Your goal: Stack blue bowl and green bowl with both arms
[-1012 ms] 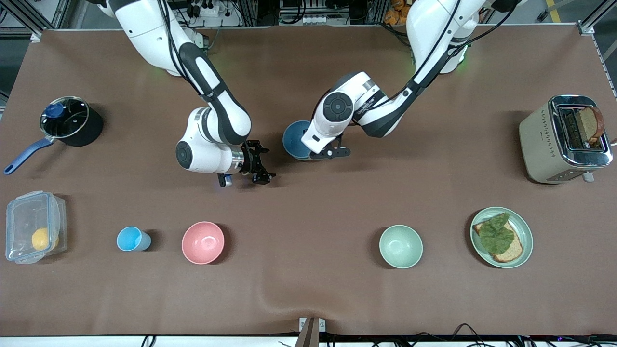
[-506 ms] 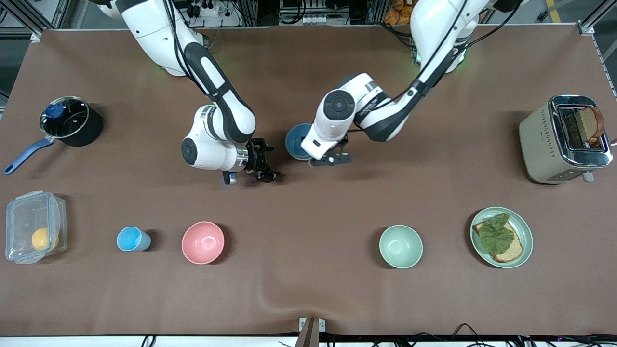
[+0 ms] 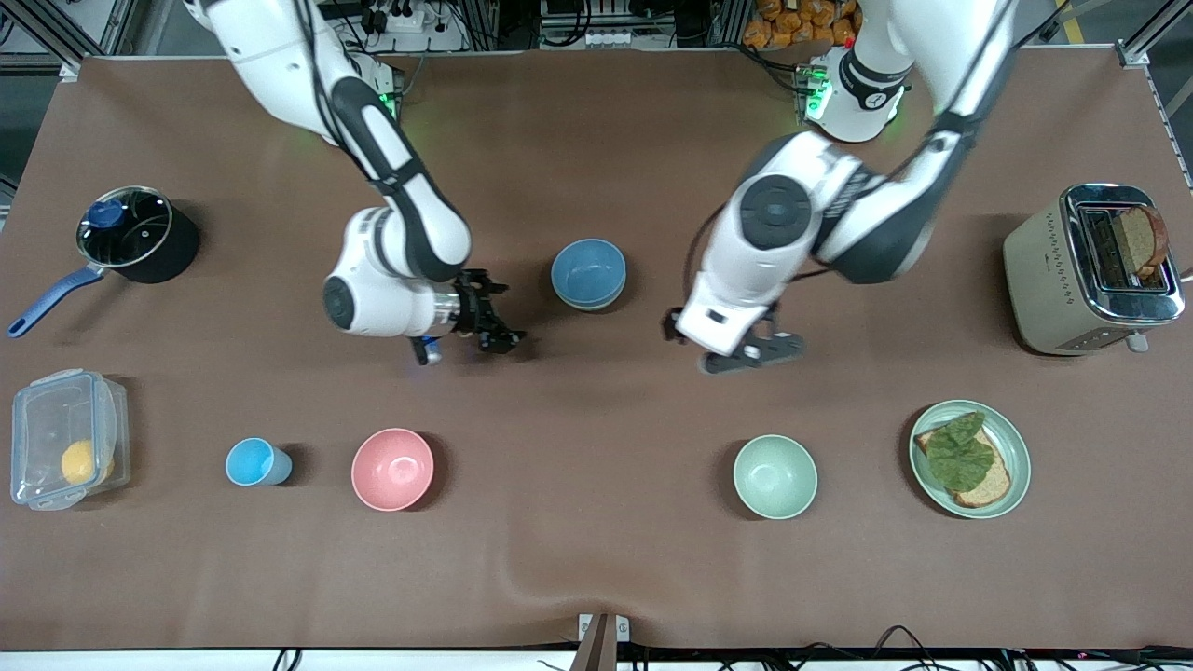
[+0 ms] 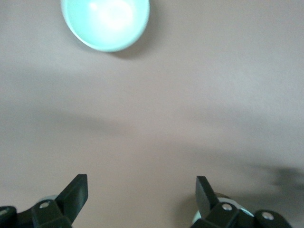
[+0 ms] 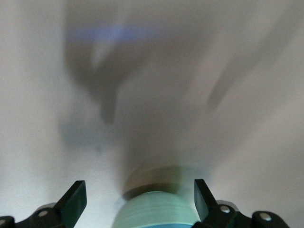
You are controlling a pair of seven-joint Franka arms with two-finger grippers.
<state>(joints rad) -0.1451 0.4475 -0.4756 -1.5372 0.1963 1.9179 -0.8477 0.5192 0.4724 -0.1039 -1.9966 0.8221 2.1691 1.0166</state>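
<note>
The left arm reaches down from its base with the elbow bent, its wrist hanging over bare tabletop. The left gripper (image 3: 736, 349) points downward, its fingers (image 4: 76, 192) spread wide apart and empty. The right arm bends at the elbow, wrist turned sideways. The right gripper (image 3: 492, 321) hangs low, fingers (image 5: 76, 197) likewise parted.

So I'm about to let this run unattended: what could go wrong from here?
The left gripper hangs open over bare table, between the blue bowl and the green bowl; grabbing the green bowl instead is possible. The right gripper, open beside the blue bowl, could nudge it sideways.
</note>
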